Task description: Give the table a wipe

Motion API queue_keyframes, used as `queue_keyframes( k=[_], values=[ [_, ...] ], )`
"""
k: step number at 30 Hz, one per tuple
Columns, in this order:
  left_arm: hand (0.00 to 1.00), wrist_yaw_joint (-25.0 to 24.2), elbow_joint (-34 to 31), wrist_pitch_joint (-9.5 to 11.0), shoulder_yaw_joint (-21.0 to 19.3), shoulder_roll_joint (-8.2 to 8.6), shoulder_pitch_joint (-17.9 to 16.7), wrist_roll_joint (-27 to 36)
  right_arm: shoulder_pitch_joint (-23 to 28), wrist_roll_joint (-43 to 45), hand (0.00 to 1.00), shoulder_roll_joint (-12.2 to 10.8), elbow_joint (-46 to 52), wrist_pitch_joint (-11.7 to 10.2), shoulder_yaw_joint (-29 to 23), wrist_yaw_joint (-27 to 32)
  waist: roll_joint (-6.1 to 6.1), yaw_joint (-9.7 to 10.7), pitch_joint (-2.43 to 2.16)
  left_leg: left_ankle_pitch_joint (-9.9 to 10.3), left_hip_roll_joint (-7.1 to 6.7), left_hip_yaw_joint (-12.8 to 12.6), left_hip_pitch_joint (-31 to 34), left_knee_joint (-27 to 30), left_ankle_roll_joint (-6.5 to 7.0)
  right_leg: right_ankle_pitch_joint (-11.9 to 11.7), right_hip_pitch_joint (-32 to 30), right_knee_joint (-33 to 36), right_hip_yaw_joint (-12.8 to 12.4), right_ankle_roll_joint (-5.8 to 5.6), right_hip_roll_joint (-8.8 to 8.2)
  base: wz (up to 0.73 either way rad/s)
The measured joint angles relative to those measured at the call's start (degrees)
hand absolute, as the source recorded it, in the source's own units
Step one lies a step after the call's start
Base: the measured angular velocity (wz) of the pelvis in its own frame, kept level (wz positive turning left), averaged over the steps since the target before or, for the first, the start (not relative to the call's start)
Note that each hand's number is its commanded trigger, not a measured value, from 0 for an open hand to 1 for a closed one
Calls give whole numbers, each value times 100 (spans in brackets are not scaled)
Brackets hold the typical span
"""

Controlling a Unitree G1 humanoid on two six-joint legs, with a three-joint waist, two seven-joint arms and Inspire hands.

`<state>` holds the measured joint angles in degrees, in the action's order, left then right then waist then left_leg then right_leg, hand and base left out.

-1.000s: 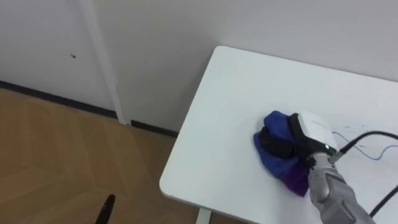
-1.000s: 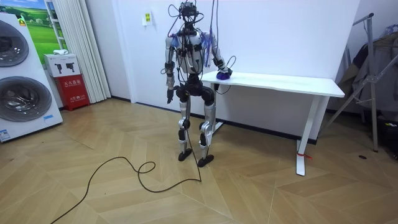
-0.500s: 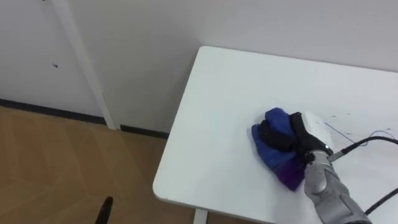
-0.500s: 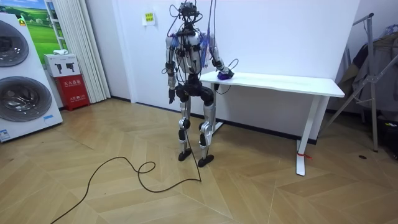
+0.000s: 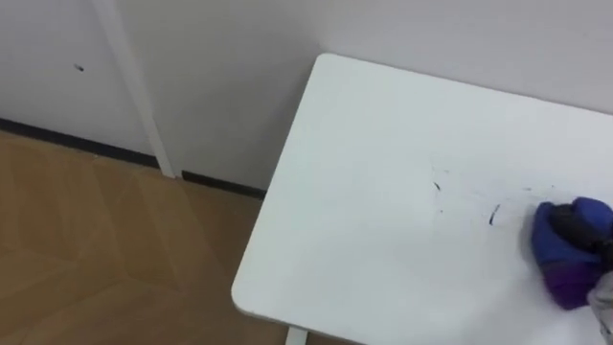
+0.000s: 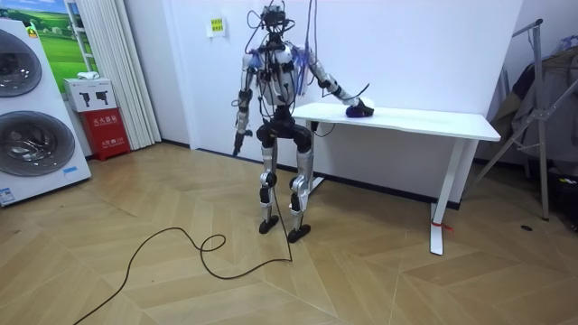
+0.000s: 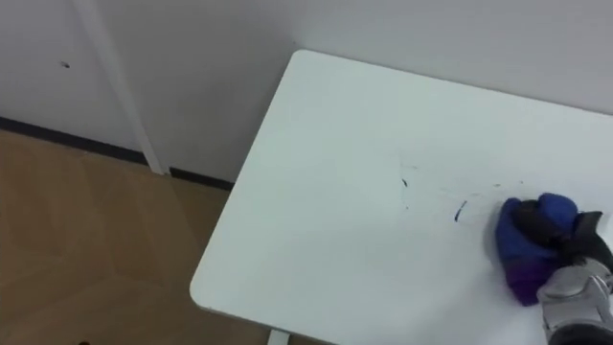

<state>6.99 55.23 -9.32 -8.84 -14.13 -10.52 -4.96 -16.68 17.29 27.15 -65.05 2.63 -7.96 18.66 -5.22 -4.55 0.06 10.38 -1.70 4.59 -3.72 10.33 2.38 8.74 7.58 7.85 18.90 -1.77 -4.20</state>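
You have the robot standing at the left end of the table [image 7: 316, 192], with its right arm stretched out over the top. Its right hand [image 7: 565, 232] lies on the cloth [image 7: 522, 257] (a blue and purple bundle), dark fingers curled into the folds and gripping it, well in from the left end. Short dark marks [image 7: 460, 212] sit just beside the cloth, towards that end. The left hand [image 6: 237, 143] hangs at its side; its state I cannot tell.

Right hand [image 7: 560, 233] outstretched rightward (fingers curled)
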Motion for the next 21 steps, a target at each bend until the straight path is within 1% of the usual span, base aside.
queue_keyframes(
  k=[2,3,4,5,6,7,8,9,10,11,12,13,14,15,16,17,18,19,20,21],
  values=[
    [0,6,17,3,117,6,171,97,-8,83,100,-15,60,21,106,-2,6,-34,26,2,-1,-1,5,2,-4,0,11,3,-28,0,1,-6],
    [0,3,18,8,200,27,253,108,-16,174,100,-71,154,98,242,3,10,-46,28,4,-2,-12,2,0,-7,0,21,6,-28,0,0,-9],
    [0,2,28,8,244,36,292,109,-21,259,100,-118,233,163,274,0,12,-55,27,7,0,-21,0,-4,-12,0,20,16,-30,-1,0,-19],
    [0,-21,116,9,342,58,421,108,-24,419,100,-198,449,329,457,-16,19,-78,25,13,6,-72,-15,-20,-20,1,9,36,-68,-1,9,-37],
    [0,-36,246,20,380,120,534,105,-26,646,100,-298,768,510,694,-77,46,-140,22,24,6,-146,-43,-28,-36,-1,-32,89,-172,2,29,-54],
    [0,-45,331,17,464,187,618,98,-31,960,100,-434,1198,739,989,-216,64,-208,9,29,41,-235,-57,-27,-47,-12,-76,132,-208,30,44,-50],
    [0,-68,361,20,488,224,650,98,-38,1145,100,-507,1465,841,1173,-311,70,-236,7,29,58,-274,-54,-25,-54,-15,-103,156,-224,37,51,-39],
    [0,-126,536,34,566,271,727,98,-102,1412,100,-667,1971,984,1611,-532,72,-318,4,16,90,-316,-42,-26,-78,-21,-172,229,-234,56,67,-21],
    [0,-141,614,34,579,287,773,93,-199,1530,100,-768,2189,1066,1862,-649,72,-361,5,6,104,-327,-32,-26,-95,-23,-202,253,-229,70,79,-13],
    [0,-142,718,8,579,311,813,89,-535,1785,100,-1021,2440,1121,2345,-873,73,-401,6,-15,124,-322,-10,-20,-128,-17,-232,273,-192,112,95,4],
    [0,-145,721,-20,581,325,810,78,-906,1861,100,-1286,2514,1095,2682,-1103,84,-516,10,-28,141,-290,15,4,-149,-19,-250,271,-155,131,114,13],
    [0,-146,719,-23,587,327,822,68,-1093,1861,100,-1386,2497,1058,2772,-1223,86,-570,12,-38,147,-264,15,20,-164,-21,-259,266,-153,141,129,29],
    [0,-150,694,-22,596,329,843,67,-1396,1849,100,-1461,2443,911,2887,-1398,94,-766,22,-58,145,-188,51,48,-181,-22,-263,248,-96,146,133,47],
    [0,-148,689,-24,600,309,796,76,-1655,1837,100,-1470,2150,748,2928,-1456,109,-960,23,-71,128,-79,60,48,-181,-22,-230,202,42,147,119,57],
    [0,-147,671,-23,607,284,729,78,-1783,1785,100,-1470,1975,681,2923,-1458,108,-1028,21,-77,115,-19,64,48,-176,-21,-186,169,115,146,108,73],
    [0,-137,665,-28,640,210,546,30,-1901,1655,100,-1454,1726,673,2892,-1458,105,-1072,19,-91,90,160,81,45,-168,-19,-123,165,291,142,80,81],
    [0,-99,659,-57,637,142,321,-32,-1845,1568,100,-1425,1587,668,2762,-1449,101,-1064,18,-96,78,337,107,58,-161,-15,-63,157,459,137,56,80],
    [0,-88,658,-77,637,116,213,-42,-1779,1470,100,-1404,1506,656,2659,-1436,97,-1061,18,-99,60,397,117,61,-155,-14,-37,158,519,134,44,68],
    [0,-92,640,-118,626,78,2,-160,-1651,1339,100,-1337,1143,568,2502,-1372,98,-1060,21,-108,14,502,123,62,-139,-10,2,157,627,128,13,60],
    [0,-100,603,-144,562,70,-172,-331,-1398,1204,100,-1265,824,467,2220,-1310,94,-1044,19,-123,-27,577,125,63,-112,-3,50,158,727,116,-25,54]
  ],
)
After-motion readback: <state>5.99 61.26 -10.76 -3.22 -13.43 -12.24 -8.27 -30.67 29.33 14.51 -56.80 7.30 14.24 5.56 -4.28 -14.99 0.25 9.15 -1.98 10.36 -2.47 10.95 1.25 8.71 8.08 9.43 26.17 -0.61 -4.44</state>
